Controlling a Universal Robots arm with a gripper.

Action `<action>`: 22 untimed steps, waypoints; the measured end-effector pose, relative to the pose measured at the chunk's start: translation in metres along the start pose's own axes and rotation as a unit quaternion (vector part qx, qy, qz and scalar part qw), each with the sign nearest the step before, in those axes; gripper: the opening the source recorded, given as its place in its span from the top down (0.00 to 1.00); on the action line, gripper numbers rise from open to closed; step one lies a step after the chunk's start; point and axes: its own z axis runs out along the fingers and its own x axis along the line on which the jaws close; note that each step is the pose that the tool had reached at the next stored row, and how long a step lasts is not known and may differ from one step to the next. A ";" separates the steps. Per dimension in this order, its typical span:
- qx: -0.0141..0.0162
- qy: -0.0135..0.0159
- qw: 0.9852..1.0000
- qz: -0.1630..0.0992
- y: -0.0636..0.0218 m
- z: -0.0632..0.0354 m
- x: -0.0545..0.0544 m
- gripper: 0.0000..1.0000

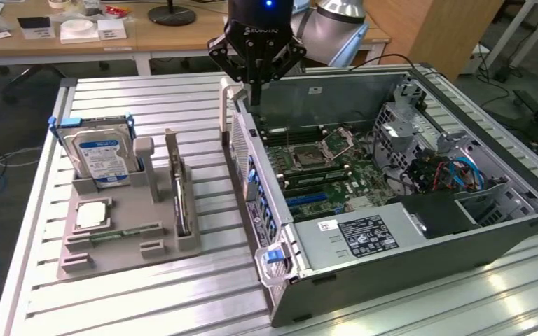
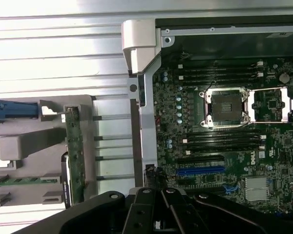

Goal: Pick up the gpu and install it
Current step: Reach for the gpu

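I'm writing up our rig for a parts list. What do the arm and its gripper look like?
The matte black gripper has a blocky body with white lettering across its front and a small blue light above. Below that, angular bar linkages with round pivot pins taper to slim tips. The rounded silver-grey arm is a smooth tube with a paler cap.

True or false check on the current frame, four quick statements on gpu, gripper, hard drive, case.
1. The gpu stands on edge in the grey holder. True.
2. The gripper holds the gpu. False: it is shut on nothing, above the edge of the computer case on the exterior view's left.
3. The hard drive lies inside the case. False: it stands in the holder.
4. The case is open, with the motherboard exposed. True.
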 end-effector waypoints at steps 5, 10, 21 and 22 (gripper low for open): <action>0.000 0.000 1.000 0.000 -0.0004 -0.0001 0.006 0.89; 0.000 0.000 1.000 0.000 -0.0009 -0.0003 0.012 0.89; 0.000 0.000 1.000 0.000 -0.0019 -0.0006 0.025 0.89; 0.000 0.000 1.000 0.000 -0.0020 -0.0006 0.027 0.89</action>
